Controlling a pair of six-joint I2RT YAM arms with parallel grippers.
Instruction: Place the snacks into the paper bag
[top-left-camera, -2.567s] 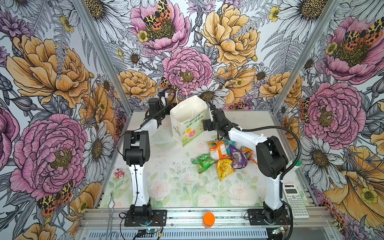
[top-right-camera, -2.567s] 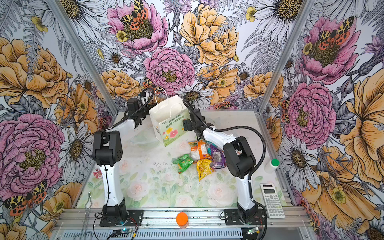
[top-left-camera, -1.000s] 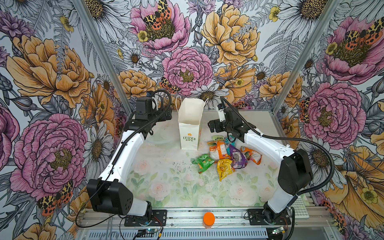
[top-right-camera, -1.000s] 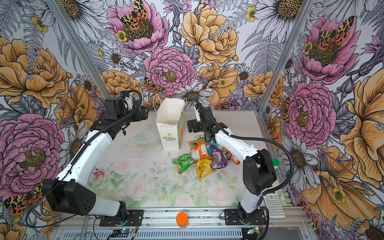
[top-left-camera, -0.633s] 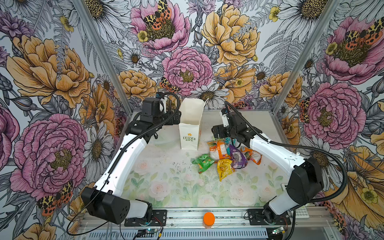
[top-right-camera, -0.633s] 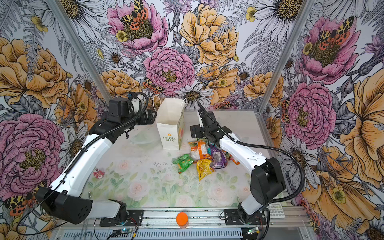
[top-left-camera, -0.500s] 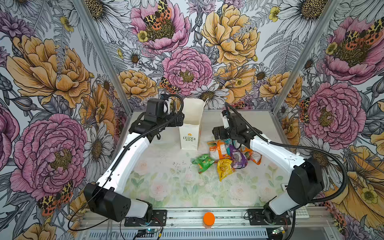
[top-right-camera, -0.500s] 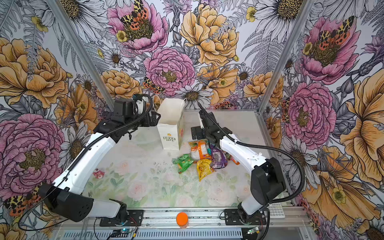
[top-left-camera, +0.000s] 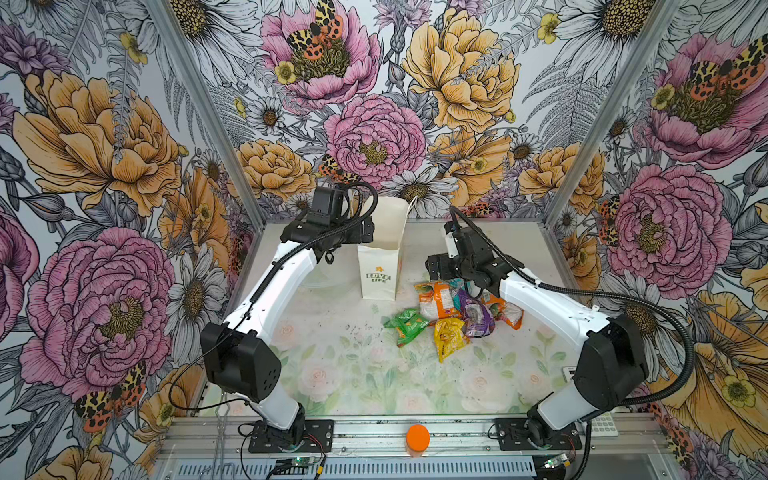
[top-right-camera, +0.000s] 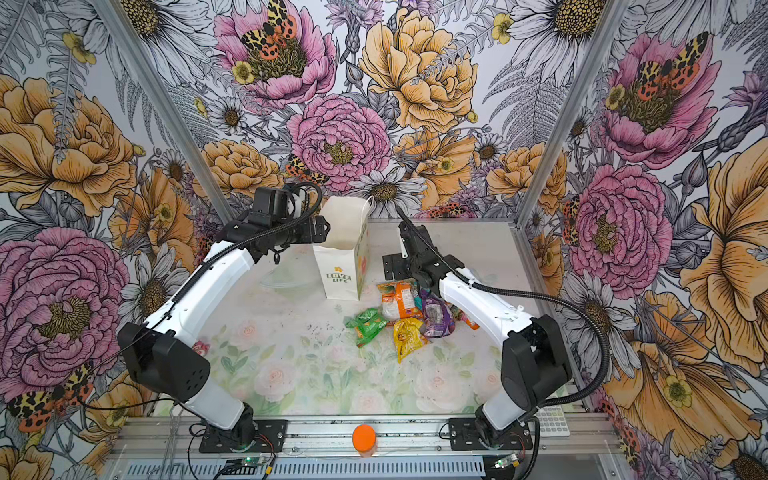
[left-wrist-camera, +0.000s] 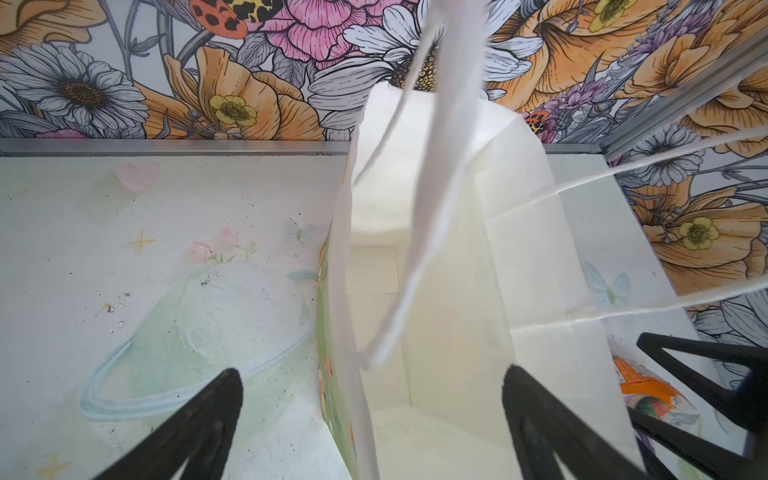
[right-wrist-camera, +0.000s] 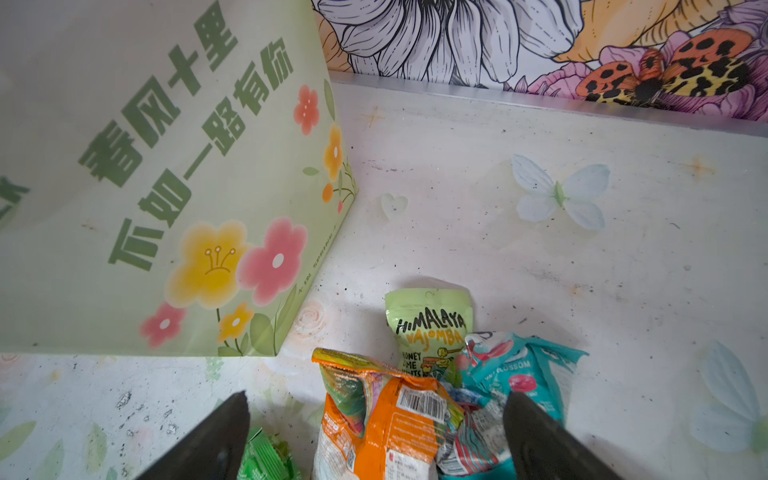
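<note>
An orange round cap (top-left-camera: 417, 435) is seen on the near rail, and a calculator (top-right-camera: 550, 419) is tucked at the near right corner. The snacks (top-left-camera: 453, 311) are heaped on the table (top-left-camera: 332, 374), right of centre. A yellow packet (top-left-camera: 449, 338) lies nearest, with a green packet (top-left-camera: 405, 324) to its left. A purple packet (top-left-camera: 478, 318) and an orange-and-white packet (top-left-camera: 434, 297) lie behind. A teal packet (right-wrist-camera: 519, 365) and a pale green packet (right-wrist-camera: 428, 320) are found at the far end. Above that far end the right gripper (right-wrist-camera: 376, 399) is held, its jaws spread wide with nothing pinched.

Just left of the heap the paper bag (top-left-camera: 380, 266) is stood upright with its mouth open and "LOVE LIFE" turned to the near side. At its left rim the left gripper (left-wrist-camera: 372, 374) is placed, jaws spread wide astride the flowered wall. Whether the paper is touched cannot be told. A white cord handle (left-wrist-camera: 436, 187) is seen, blurred, across the mouth.
</note>
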